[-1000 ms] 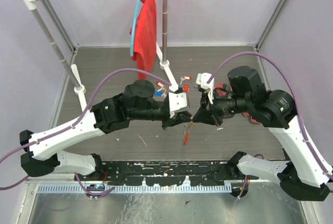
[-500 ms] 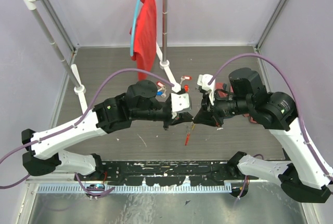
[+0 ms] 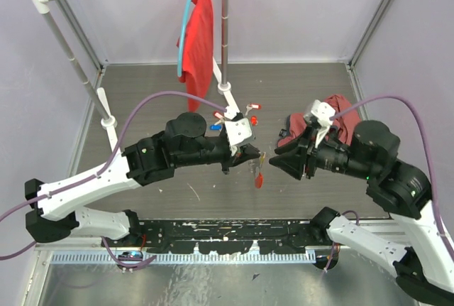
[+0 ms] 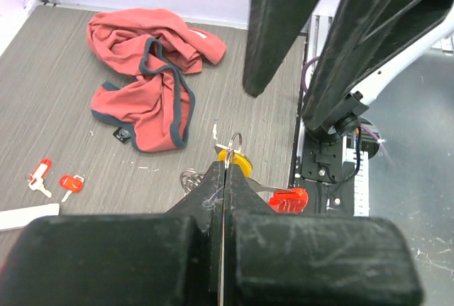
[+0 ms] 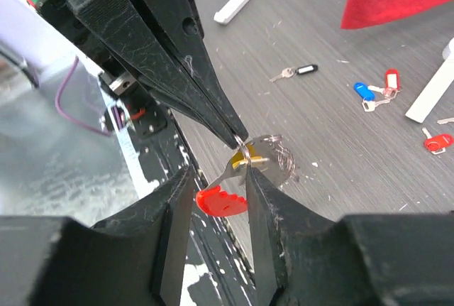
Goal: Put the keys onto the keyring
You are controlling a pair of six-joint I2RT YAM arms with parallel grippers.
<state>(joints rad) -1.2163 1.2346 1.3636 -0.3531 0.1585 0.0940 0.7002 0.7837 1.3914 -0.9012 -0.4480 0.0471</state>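
My left gripper [image 3: 250, 153] is shut on the thin wire ring of the keyring [image 3: 258, 177], which hangs above the table with its red plastic piece lowest. In the left wrist view the gripper [image 4: 225, 171] pinches the ring; a yellow-tagged key [image 4: 239, 162], the chain [image 4: 187, 179] and the red piece [image 4: 287, 199] hang beyond it. My right gripper [image 3: 278, 161] is open and empty, just right of the ring. In its own view the gripper [image 5: 218, 171] straddles the red piece [image 5: 221, 201] without touching. Loose keys lie on the table: black tag [image 5: 306, 69], blue [image 5: 364, 90], red [image 5: 438, 143].
A crumpled red cloth [image 3: 335, 116] lies on the table behind the right arm, also in the left wrist view [image 4: 145, 82]. A white clothes rack [image 3: 225, 50] with a red shirt on a blue hanger [image 3: 198, 36] stands at the back. More tagged keys [image 3: 252, 118] lie by its foot.
My right gripper has pulled back to the right, away from the left gripper's tips where it was touching. The left gripper still holds the keyring, shifted slightly back.
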